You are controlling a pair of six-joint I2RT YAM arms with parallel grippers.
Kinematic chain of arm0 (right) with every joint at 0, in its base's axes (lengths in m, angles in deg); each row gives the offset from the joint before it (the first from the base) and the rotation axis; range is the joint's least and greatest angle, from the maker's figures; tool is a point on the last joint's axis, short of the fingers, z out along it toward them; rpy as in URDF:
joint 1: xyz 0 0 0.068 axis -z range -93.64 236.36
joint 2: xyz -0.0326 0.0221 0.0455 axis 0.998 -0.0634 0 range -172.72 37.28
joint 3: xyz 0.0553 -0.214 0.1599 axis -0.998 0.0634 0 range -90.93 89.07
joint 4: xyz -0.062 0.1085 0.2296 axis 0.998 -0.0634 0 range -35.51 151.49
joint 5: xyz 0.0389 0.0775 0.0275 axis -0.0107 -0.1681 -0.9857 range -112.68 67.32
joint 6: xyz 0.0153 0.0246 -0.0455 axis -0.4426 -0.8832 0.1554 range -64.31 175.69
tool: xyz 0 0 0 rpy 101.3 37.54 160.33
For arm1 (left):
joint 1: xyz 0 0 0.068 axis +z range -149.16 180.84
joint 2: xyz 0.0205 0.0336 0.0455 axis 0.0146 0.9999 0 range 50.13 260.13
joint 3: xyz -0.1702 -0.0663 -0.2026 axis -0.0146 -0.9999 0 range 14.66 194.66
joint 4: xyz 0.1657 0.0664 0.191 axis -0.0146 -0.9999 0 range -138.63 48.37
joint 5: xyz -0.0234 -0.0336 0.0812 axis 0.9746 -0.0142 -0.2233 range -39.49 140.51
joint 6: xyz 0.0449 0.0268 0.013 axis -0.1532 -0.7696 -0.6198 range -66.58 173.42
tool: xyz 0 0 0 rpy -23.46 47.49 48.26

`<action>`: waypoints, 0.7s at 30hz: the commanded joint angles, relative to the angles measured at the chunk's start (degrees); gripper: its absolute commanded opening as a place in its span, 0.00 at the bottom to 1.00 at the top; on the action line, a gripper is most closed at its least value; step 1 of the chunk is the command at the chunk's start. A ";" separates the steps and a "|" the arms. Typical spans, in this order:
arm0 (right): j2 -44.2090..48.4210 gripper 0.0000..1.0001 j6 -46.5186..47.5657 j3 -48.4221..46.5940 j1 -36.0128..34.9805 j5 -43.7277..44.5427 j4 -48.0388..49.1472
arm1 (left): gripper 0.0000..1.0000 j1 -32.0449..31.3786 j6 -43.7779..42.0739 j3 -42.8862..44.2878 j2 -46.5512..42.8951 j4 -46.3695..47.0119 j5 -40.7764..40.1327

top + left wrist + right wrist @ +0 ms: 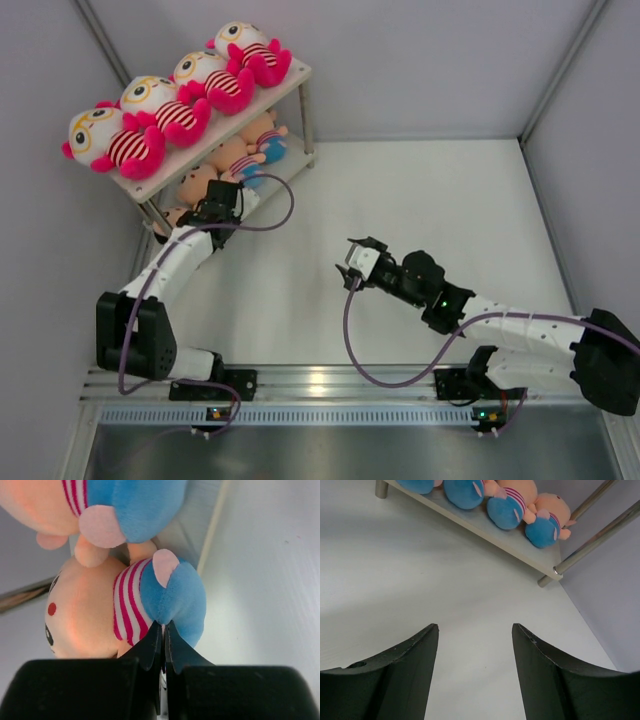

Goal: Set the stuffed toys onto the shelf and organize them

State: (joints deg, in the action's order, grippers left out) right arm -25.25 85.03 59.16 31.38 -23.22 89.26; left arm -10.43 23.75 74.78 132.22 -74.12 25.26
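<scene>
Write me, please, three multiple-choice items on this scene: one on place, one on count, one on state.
1. Where do the white-headed toys lie?
A. upper board
B. lower board
C. table

2. How many of them are there?
A. two
B. four
C. six

3. The right gripper is:
A. open and empty
B. shut on a toy
C. shut on a shelf leg

Answers:
1. A, the top view shows them lined along the upper board.
2. B, four white heads show in the row.
3. A, its wrist view shows a wide gap holding nothing.

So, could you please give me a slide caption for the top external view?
Four pink glasses-wearing dolls line the shelf's top board; the left pincer reaches the peach-faced dolls below, right pincer open.
</scene>
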 commanded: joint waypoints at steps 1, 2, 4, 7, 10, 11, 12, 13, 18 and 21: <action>-0.67 0.62 -0.69 -3.31 0.31 -0.52 0.53 | 0.00 0.19 -10.92 -2.28 -5.35 2.96 9.08; -0.58 0.62 -0.78 -3.40 0.40 -0.52 0.27 | 0.00 0.54 -11.54 -2.46 -5.27 2.96 9.17; -0.23 0.61 -0.87 -3.31 0.31 -0.52 0.09 | 0.00 1.07 -13.39 -2.64 -5.18 3.05 10.40; 0.47 0.62 -0.78 -2.96 0.40 -0.34 -0.08 | 0.00 2.47 -19.87 -3.60 -4.83 3.66 12.07; 1.17 0.62 -0.87 -2.70 0.40 -0.08 -0.26 | 0.00 4.23 -24.10 -4.74 -3.95 6.20 10.94; 1.35 0.62 -0.78 -2.61 0.31 0.09 -0.26 | 0.00 5.11 -26.82 -5.27 -3.77 6.73 10.84; 1.44 0.62 -0.78 -2.52 0.40 0.18 -0.35 | 0.00 5.64 -28.23 -5.36 -3.77 6.83 11.10; 1.61 0.62 -0.78 -2.35 0.40 0.18 -0.35 | 0.00 6.16 -30.69 -5.45 -3.77 6.83 11.80; 1.70 0.62 -0.87 -2.34 0.40 0.10 -0.26 | 0.00 8.98 -35.45 -5.27 -3.42 6.74 13.74; 1.79 0.62 -0.96 -2.17 0.40 0.10 -0.35 | 0.00 10.12 -38.09 -5.19 -2.46 6.74 14.01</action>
State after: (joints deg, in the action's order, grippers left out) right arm -24.77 84.99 58.52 31.38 -22.94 88.89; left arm -1.54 -9.23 69.93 128.59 -69.20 37.54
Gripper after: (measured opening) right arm 0.617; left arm 0.032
